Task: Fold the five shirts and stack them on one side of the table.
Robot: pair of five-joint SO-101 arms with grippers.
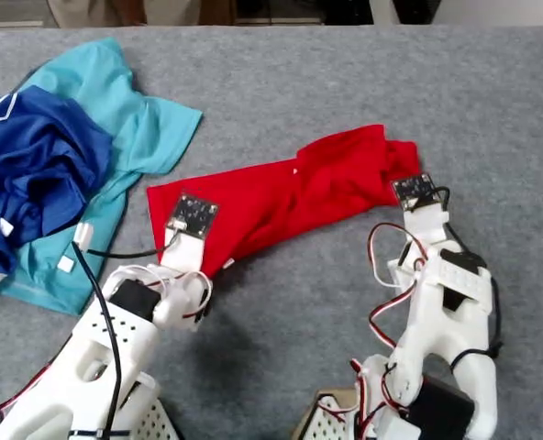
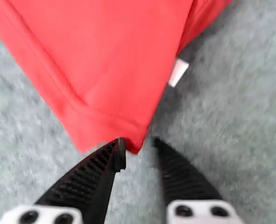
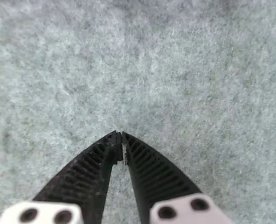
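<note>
We see a long crumpled red cotton shirt (image 1: 290,197) lying across the middle of the grey felt-covered table (image 1: 281,82), its left end nearer to us and its right end farther off. On the far left sits a light teal short-sleeved shirt (image 1: 134,110), spread out loosely, with a rumpled dark blue shirt (image 1: 38,165) heaped on its left part and touching it. Both are apart from the red shirt, and none of the three is folded. The white left arm (image 1: 116,339) comes up from the near left edge, and its wrist is over the left end of the red shirt. In its wrist view we see the left gripper (image 2: 138,145) with a narrow gap between its black ribbed fingers (image 2: 91,182). The hemmed corner of the red shirt lies right at the tips, touching one finger but not clamped. A small white fabric tag (image 2: 177,73) sticks out from under the red shirt's edge there. The white right arm (image 1: 441,293) stands at the near right, with its wrist just beside the right end of the red shirt. We see the right gripper (image 3: 122,137) with its tips pressed together, nothing between them, over bare grey table.
</note>
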